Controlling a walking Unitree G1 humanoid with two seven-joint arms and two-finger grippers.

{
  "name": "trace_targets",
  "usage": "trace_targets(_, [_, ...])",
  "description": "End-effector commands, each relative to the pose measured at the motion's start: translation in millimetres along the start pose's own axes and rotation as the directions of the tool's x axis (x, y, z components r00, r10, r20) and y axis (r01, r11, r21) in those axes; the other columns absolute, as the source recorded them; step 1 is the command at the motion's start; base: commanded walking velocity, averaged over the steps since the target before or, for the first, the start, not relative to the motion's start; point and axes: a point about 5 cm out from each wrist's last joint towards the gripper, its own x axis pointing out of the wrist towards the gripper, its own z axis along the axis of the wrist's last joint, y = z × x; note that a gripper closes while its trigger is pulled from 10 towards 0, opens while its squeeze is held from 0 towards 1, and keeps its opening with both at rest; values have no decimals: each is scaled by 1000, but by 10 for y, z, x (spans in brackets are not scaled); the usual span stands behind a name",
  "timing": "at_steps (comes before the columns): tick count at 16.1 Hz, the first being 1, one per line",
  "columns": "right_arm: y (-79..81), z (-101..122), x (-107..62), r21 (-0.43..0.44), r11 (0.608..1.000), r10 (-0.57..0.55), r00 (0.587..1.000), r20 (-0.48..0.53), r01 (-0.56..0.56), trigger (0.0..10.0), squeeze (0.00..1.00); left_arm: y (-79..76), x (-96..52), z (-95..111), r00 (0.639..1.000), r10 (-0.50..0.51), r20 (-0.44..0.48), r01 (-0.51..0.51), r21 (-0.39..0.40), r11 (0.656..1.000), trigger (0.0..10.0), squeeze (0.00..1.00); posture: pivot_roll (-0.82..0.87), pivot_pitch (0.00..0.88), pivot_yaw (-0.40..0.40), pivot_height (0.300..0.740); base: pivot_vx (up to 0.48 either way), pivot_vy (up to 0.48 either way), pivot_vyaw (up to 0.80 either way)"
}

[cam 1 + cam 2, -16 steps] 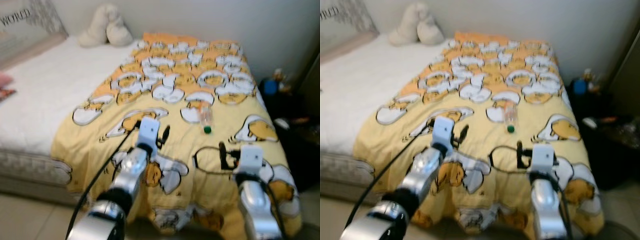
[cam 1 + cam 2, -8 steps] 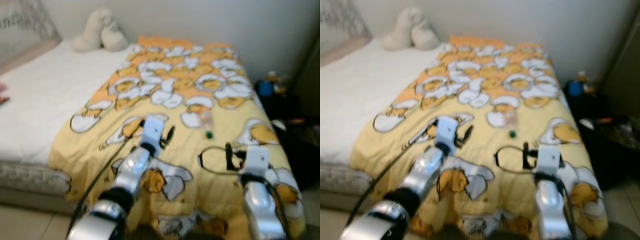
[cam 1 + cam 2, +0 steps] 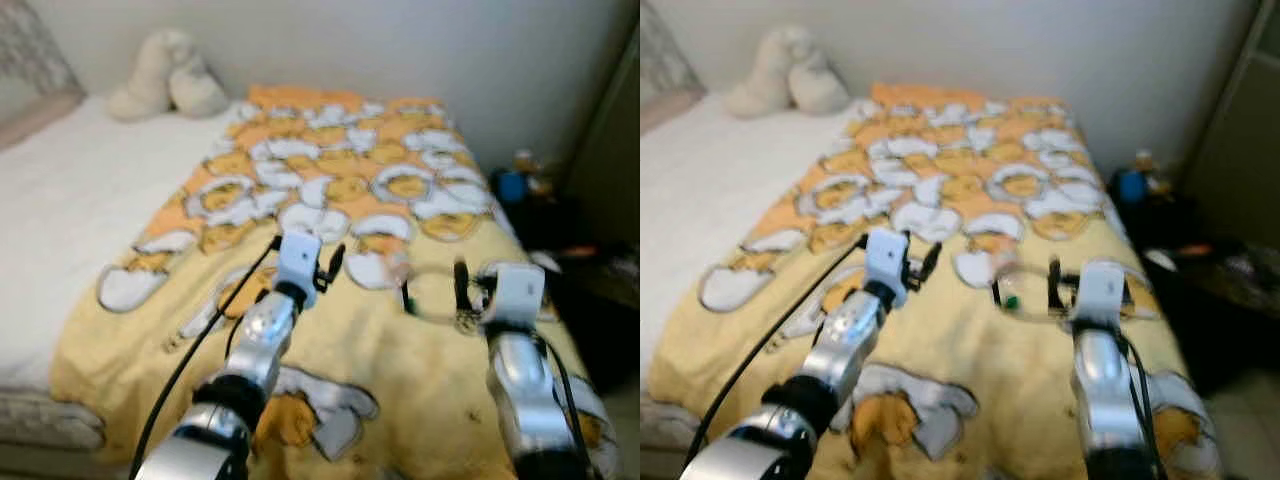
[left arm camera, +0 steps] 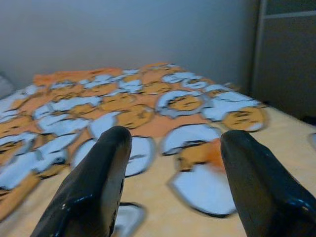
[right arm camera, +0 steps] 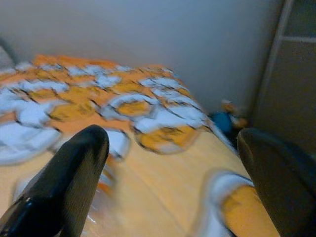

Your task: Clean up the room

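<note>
Both arms raised over the foot of the bed, forearms level, wrists straight, pointing forward. Left gripper [image 3: 330, 270] hovers above the yellow blanket [image 3: 400, 370], fingers [image 4: 94, 192] spread wide with nothing between them, blanket print visible through the gap. Right gripper [image 3: 1052, 285] held at about the same height, its fingers [image 5: 74, 173] also spread apart and empty.

Task thing is likely the clear bottle [image 3: 1012, 285] with the green cap [image 3: 1011, 301], lying on its side on the blanket. It sits just beyond and to the inner side of the right fingertips, between the two grippers, nearer the right. View is motion-blurred, so bottle outline is a guess from the cap and a pale smear; the blur low in the right wrist view by the finger may be it.

Step in hand reads as approach, grasp not yet begun. To do it well: settle the body first so the blur clears, swing the right gripper inward until the bottle body lies between the fingers, come down across its width rather than along its length, and close around mid-body rather than the cap since it can roll on soft bedding.

Farther off: white sheet [image 3: 60, 200] on the left side, plush toy [image 3: 165, 75] at the head by the wall [image 3: 400, 40], dark nightstand clutter [image 3: 530, 185] beyond the right gripper
</note>
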Motion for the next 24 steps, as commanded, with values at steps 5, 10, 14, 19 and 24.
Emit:
trace_targets(5, [86, 150, 374, 55, 998, 12, 999, -40, -10, 10000, 0, 26, -150, -13, 998, -58, -8, 57, -29, 998, 10000, 0, 178, 69, 46, 740, 265, 0, 0])
trace_targets(10, [219, 143, 603, 67, 998, -8, 988, -153, 18, 10000, 0, 345, -547, 263, 999, -36, 28, 33, 112, 993, 10000, 0, 352, 256, 49, 740, 0, 0, 0])
trace_targets(14, [274, 71, 596, 95, 995, -14, 977, -214, 35, 10000, 0, 341, -806, 318, 1000, -31, -5, 31, 128, 991, 10000, 0, 394, 315, 53, 740, 0, 0, 0])
trace_targets(19, [169, -45, 550, 107, 984, -111, 953, -280, 146, 10000, 0, 347, -902, 419, 999, -32, -18, 34, 161, 986, 10000, 0, 402, 338, 54, 740, 0, 0, 0])
trace_targets(24, [42, -111, 511, 60, 978, -174, 939, -296, 200, 10000, 0, 305, -919, 425, 998, -39, -43, 46, 164, 985, 10000, 0, 384, 328, 46, 740, 0, 0, 0])
